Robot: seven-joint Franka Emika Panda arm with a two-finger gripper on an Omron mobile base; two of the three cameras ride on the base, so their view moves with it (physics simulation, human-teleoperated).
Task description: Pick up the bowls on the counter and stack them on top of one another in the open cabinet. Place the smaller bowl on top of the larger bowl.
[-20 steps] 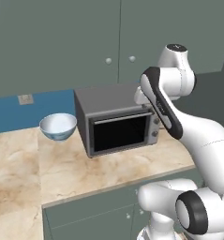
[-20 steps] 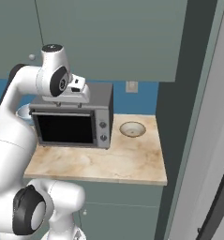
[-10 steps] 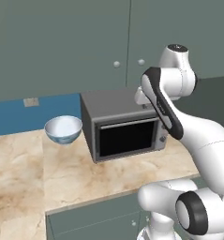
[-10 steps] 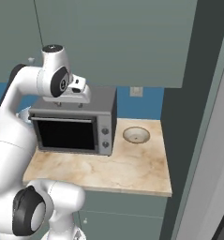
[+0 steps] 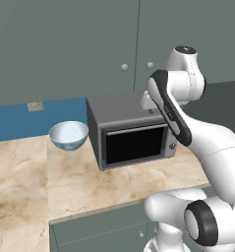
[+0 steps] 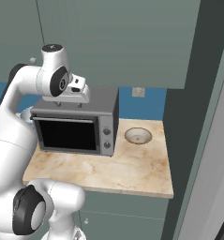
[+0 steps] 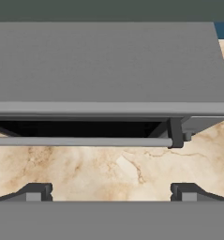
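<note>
Both bowls are sitting on the desk (image 6: 132, 168), one on each side of the microwave (image 5: 131, 135). The big white and blue bowl (image 5: 68, 135) is off to the tool's left, past the microwave's left end. The small brown bowl (image 6: 138, 136) is off to the tool's right, just beside the microwave's right wall, near the back edge. They're well apart with the box between them, so I'd guess each one needs its own trip, big one first since it has to go on the bottom.

The tool (image 6: 69, 104) hangs in front of the microwave, over the strip of desk before its door, pointing down. From the hand camera you look down over the grey lid, the door handle (image 7: 83, 141) and a strip of marbled desk below. Its two fingertips (image 7: 34, 192) stand as wide apart as they go, with nothing between them and touching nothing.

The tall cabinet (image 6: 205, 117) stands further right, beyond the small bowl. I can't see its shelves from here. Neither bowl is picked up yet.
</note>
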